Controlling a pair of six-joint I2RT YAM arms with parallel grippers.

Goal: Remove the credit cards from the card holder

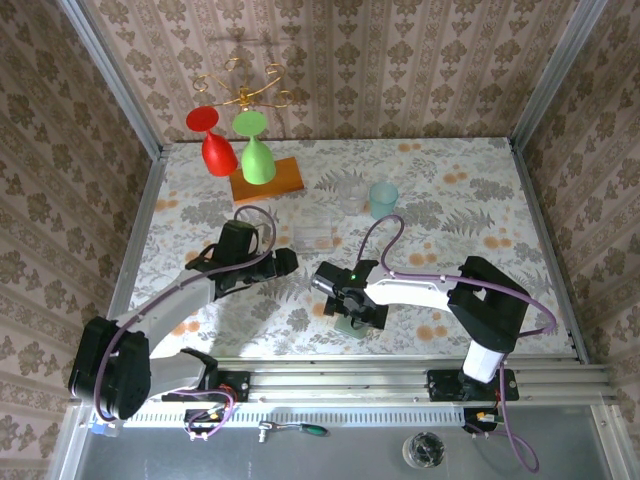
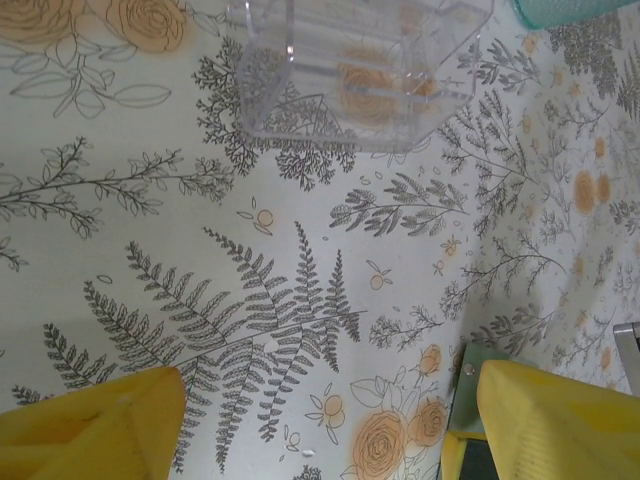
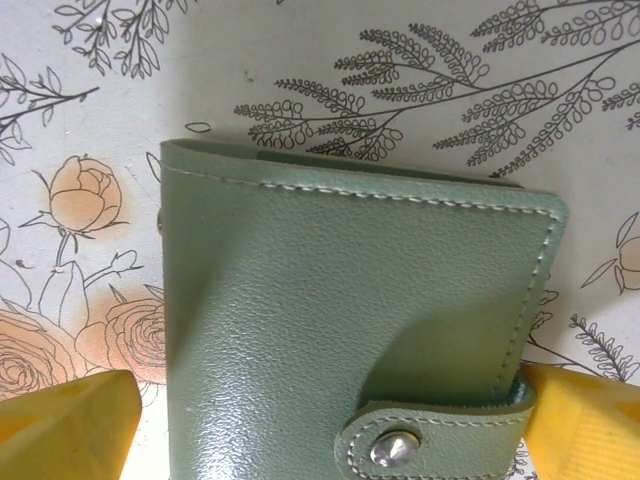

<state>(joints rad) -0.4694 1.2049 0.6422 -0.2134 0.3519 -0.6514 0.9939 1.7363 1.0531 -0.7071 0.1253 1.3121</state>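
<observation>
Right pincer [image 3: 325, 425] hangs wide open and empty, straight above the snapped-shut card holder [image 3: 350, 300] on the table [image 3: 420, 50], one finger either side. Left pincer [image 2: 325, 430], open and empty, sits farther off.

Red glass [image 1: 216, 148] and green glass [image 1: 257, 152] by an orange board [image 1: 281, 181]; teal cup [image 1: 383, 199] nearby.

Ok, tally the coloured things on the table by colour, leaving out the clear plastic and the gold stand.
Red: 1, the red goblet
Green: 2, the green goblet and the card holder
Orange: 1, the board
Teal: 1, the cup
Total: 5
</observation>
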